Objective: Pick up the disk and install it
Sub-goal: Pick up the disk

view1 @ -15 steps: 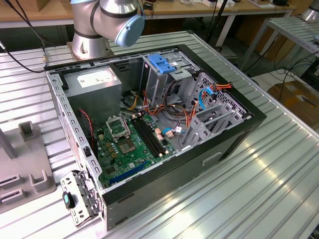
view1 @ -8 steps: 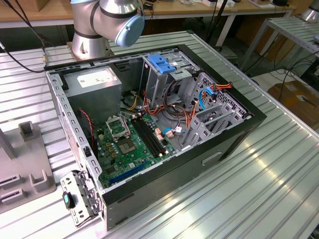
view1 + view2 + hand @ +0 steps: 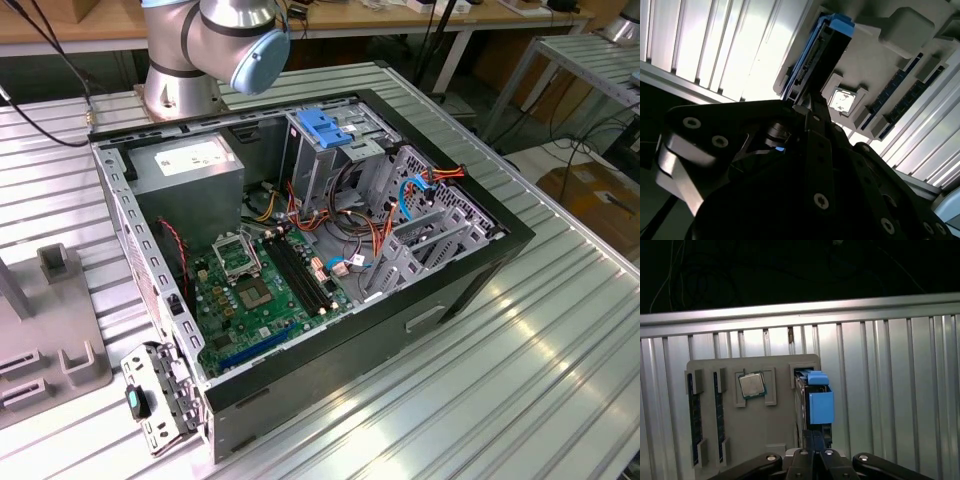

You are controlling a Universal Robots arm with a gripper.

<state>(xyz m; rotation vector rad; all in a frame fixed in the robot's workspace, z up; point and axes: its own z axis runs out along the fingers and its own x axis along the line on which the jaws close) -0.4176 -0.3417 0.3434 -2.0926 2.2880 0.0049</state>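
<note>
We see the disk (image 3: 801,390) (image 3: 822,55) in both wrist views: a thin grey slab standing on edge, framed in bright blue plastic, with a blue block at one end (its label face is turned away from us). It sits in a slot at the edge of a grey holder (image 3: 770,435) (image 3: 875,60), beside a square chip (image 3: 752,385) (image 3: 842,101) and two dark memory sticks (image 3: 695,415) in their own recesses.

The holder lies on a ribbed aluminium tabletop (image 3: 880,390) (image 3: 480,400). In the exterior view that tabletop also carries an open computer case (image 3: 330,230) showing a green board, orange and blue cables and a grey supply box. Beyond it are wooden benches and a cardboard box (image 3: 600,190) on the floor.

The arm's base (image 3: 180,90) stands behind the case, with a silver joint above it. The black hand (image 3: 814,436) (image 3: 809,112) points straight at the disk's near end and reaches it. The disk is not clamped there.
</note>
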